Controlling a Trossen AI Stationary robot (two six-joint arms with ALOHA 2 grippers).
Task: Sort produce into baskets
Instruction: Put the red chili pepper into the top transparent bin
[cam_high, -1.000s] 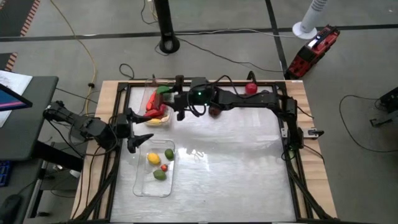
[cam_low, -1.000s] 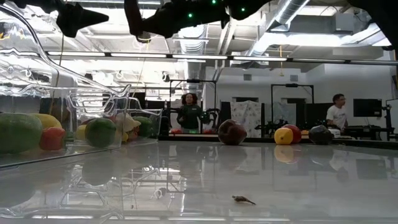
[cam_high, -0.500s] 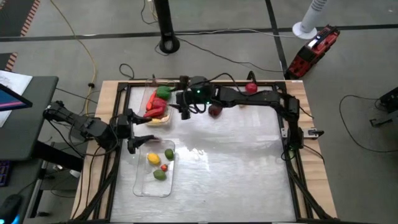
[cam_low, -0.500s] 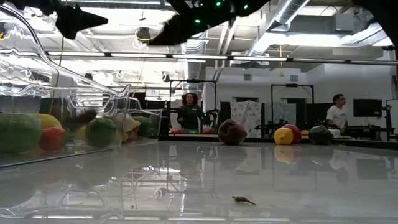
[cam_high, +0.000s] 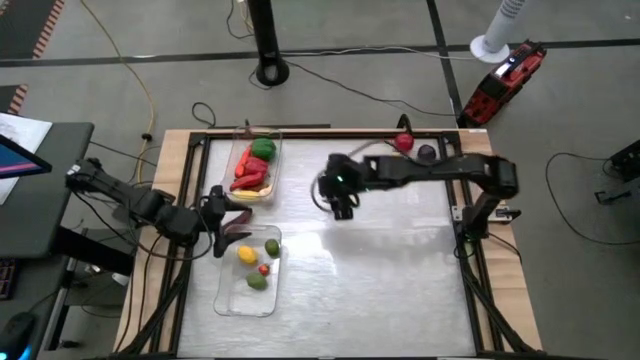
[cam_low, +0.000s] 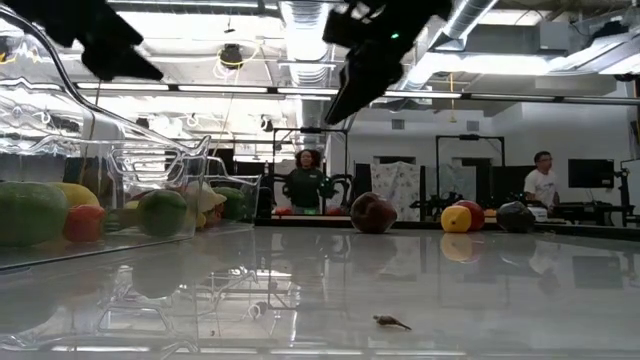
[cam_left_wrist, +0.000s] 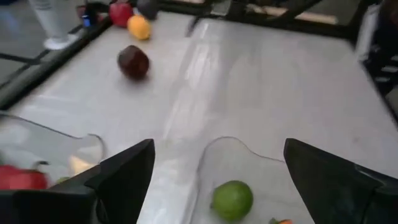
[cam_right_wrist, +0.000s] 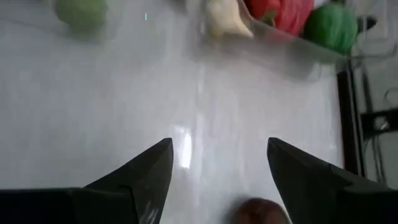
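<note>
Two clear baskets lie at the table's left: the far one (cam_high: 255, 168) holds green, red and white pieces, the near one (cam_high: 248, 272) holds yellow, green and red pieces. A dark red fruit (cam_left_wrist: 133, 62) lies loose on the table, just below my right gripper (cam_high: 341, 205), which hangs open and empty above the table's middle. It also shows between the right fingers (cam_right_wrist: 261, 213). My left gripper (cam_high: 238, 222) is open and empty over the near basket's far end, above a green fruit (cam_left_wrist: 232, 199). Red (cam_high: 403, 142), yellow (cam_left_wrist: 139, 27) and dark purple (cam_high: 427, 153) pieces lie at the far right.
A wooden frame (cam_high: 180, 150) edges the table. The glossy white tabletop (cam_high: 400, 270) spreads from the middle to the right and near edges. A small bit of debris (cam_low: 392, 321) lies on it. People stand in the room behind.
My right gripper has moved from over the far basket toward the table's right and near side, and now hangs above the table's middle by the dark red fruit. My left gripper has shifted a little downward, over the near basket's far end.
</note>
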